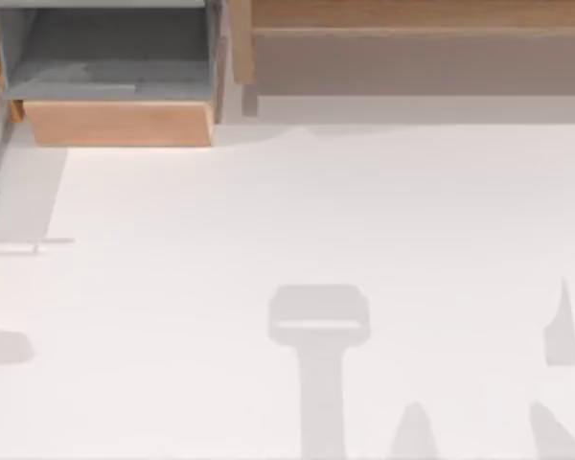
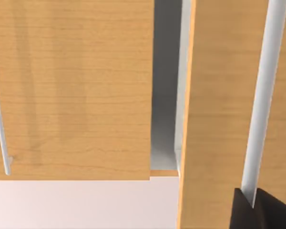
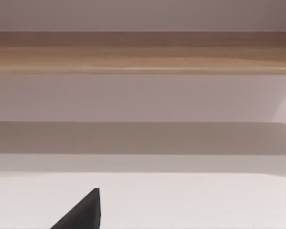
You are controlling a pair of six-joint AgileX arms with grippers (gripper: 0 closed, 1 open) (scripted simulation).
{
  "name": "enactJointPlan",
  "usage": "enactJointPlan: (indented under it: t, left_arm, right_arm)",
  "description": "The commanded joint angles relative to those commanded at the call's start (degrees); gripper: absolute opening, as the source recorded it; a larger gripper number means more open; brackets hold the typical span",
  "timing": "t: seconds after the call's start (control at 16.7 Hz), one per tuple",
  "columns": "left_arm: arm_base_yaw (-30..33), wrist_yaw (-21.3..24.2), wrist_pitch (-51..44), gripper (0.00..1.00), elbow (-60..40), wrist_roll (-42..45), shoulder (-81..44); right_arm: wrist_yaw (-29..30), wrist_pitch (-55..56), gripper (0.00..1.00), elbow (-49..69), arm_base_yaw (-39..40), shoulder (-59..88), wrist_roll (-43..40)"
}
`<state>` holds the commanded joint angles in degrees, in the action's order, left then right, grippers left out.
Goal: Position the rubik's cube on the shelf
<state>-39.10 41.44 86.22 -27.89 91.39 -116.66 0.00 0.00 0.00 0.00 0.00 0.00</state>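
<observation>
Looking down from above, the long brown-topped wooden shelf [image 1: 412,38] spans twelve to two o'clock on the white desk [image 1: 287,220], with a grey-interior box with light wood front [image 1: 115,86] at ten o'clock. The left wrist view shows light wooden panels [image 2: 71,86] and a dark end effector tip [image 2: 260,212]; the right wrist view shows the shelf's board [image 3: 143,52] and another dark tip [image 3: 83,212]. I cannot tell either end effector's opening, nor where the rubik's cube is. A small cube like that should be light and rigid, best pinched across opposite flat faces.

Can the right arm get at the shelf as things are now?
Probably yes: the right wrist view faces the shelf across bare white table, with nothing between. The shelf runs along the table's far right side.

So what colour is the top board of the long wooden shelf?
Brown wood on the long wooden shelf, clearest in the top view.
</observation>
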Motion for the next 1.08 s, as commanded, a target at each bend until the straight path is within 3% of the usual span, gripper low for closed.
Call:
enactJointPlan:
  t: [0.6, 1.08]
  left_arm:
    - [0.0, 0.0, 0.0, 0.98, 0.0, 0.0, 0.0]
    - [0.0, 0.0, 0.0, 1.0, 0.0, 0.0, 0.0]
  right_arm:
    - [0.0, 0.0, 1.0, 0.0, 0.0, 0.0, 0.0]
    - [0.0, 0.0, 1.0, 0.0, 0.0, 0.0, 0.0]
